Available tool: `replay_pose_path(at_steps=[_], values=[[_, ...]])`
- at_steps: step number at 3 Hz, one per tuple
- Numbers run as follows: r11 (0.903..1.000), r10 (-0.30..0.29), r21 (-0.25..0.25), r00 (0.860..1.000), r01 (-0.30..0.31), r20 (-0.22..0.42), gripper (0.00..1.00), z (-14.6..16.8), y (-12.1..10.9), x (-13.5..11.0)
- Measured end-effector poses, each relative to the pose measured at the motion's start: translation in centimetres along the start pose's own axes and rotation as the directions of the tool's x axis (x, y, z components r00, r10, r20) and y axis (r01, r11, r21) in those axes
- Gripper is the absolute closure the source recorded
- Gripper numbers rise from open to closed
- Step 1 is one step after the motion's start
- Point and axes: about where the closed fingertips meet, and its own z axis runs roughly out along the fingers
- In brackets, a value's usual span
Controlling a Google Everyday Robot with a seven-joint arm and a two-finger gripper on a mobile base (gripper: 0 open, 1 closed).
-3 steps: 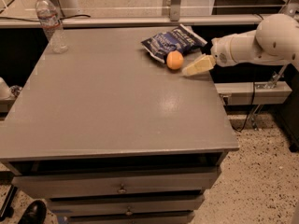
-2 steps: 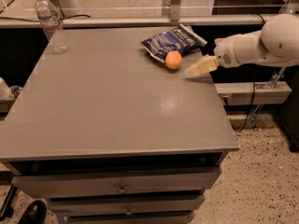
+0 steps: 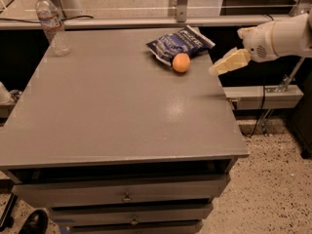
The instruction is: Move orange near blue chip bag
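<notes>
While the claw [image 3: 227,63] hangs at the right edge of the counter [image 3: 112,111], I cannot tell whether it is wide or narrow. Near its tip but apart from it, further in over the counter, sits 1 orange [image 3: 181,63], touching the blue chip bag [image 3: 176,44] just beyond. Well past both stands 1 water bottle [image 3: 51,24].

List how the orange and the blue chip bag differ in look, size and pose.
Shape: the orange is a small round ball; the blue chip bag is flat, crinkled and roughly rectangular.
Size: the bag covers far more of the table than the orange.
Colour: the orange is plain orange; the bag is dark blue with white lettering.
Shared: both rest at the table's far right, touching or nearly so. The end effector hovers to their right, holding neither.
</notes>
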Motion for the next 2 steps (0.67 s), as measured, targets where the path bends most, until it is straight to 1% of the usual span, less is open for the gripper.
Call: replay_pose_path(at_steps=[1, 2], values=[[0.9986, -0.028, -0.045, 1.000, 0.028, 0.002, 0.00, -4.52, 1.27, -1.24], [0.9971, -0.030, -0.070, 1.000, 0.030, -0.004, 0.00, -4.58, 1.90, -1.17]])
